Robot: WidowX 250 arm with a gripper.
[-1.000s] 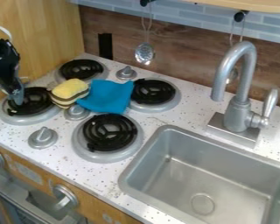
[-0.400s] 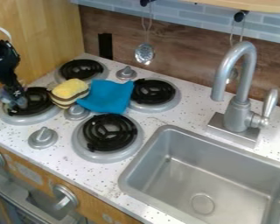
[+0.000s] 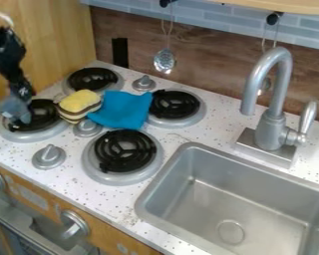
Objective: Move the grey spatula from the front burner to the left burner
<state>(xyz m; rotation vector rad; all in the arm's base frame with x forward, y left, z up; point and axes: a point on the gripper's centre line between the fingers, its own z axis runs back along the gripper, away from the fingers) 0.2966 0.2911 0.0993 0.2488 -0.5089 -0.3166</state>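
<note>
The black robot arm (image 3: 7,55) is cut off by the left edge, and its lower end, the black gripper with a greyish, see-through tip (image 3: 16,108), blurs into what lies behind it. The gripper hides the left part of a black coil burner with a silver rim (image 3: 45,115). A second hanging metal utensil is mostly hidden behind the curved silver faucet (image 3: 280,74), and the grey metal sink (image 3: 209,150) is cut off at the lower right.

The arm slants down from the upper left, and the gripper points downward over that burner. Whether it is open or closed cannot be told, nor whether it touches the coil or holds anything.

Just right of the burner sits a yellow sponge with dark-striped sides (image 3: 79,103), apart from the gripper. A bright blue cloth (image 3: 122,109) lies against the sponge's right side, between the sponge and another black coil burner (image 3: 175,105). A silver stove knob (image 3: 87,128) stands just below the sponge and cloth.
</note>
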